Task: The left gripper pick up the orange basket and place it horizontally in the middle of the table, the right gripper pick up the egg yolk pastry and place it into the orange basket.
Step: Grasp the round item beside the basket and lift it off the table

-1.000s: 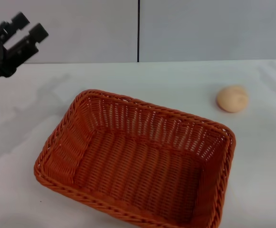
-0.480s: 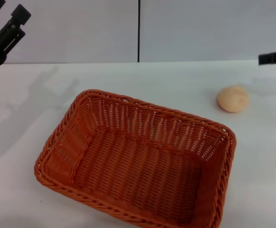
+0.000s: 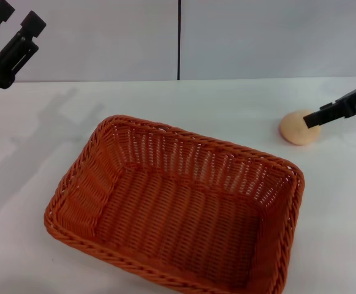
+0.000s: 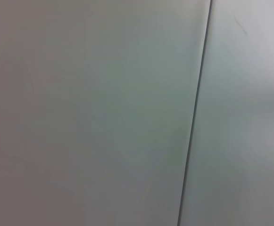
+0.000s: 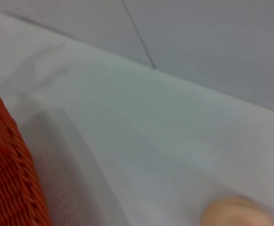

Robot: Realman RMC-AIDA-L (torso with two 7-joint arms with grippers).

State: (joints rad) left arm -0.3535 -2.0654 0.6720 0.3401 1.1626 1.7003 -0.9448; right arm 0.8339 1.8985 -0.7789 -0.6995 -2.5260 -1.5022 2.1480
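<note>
The orange basket (image 3: 79, 190) lies empty on the white table (image 3: 227, 104), slightly skewed, at the centre and front in the head view. Its corner (image 5: 7, 183) also shows in the right wrist view. The egg yolk pastry (image 3: 295, 130) rests on the table to the basket's far right, and appears at the picture's edge as the pastry (image 5: 236, 214) in the right wrist view. My right gripper (image 3: 312, 117) reaches in from the right, its tip just over the pastry's near side. My left gripper (image 3: 17, 17) hangs open and empty high at the far left, well clear of the basket.
A grey wall (image 3: 257, 37) with a dark vertical seam (image 3: 179, 40) runs behind the table's far edge. The left wrist view holds only this wall and seam (image 4: 193, 117). Bare tabletop surrounds the basket on its left and far sides.
My right gripper has come in from the right edge and dropped down to the pastry. My left gripper rose toward the upper left, then held nearly still. Basket and pastry have not moved.
</note>
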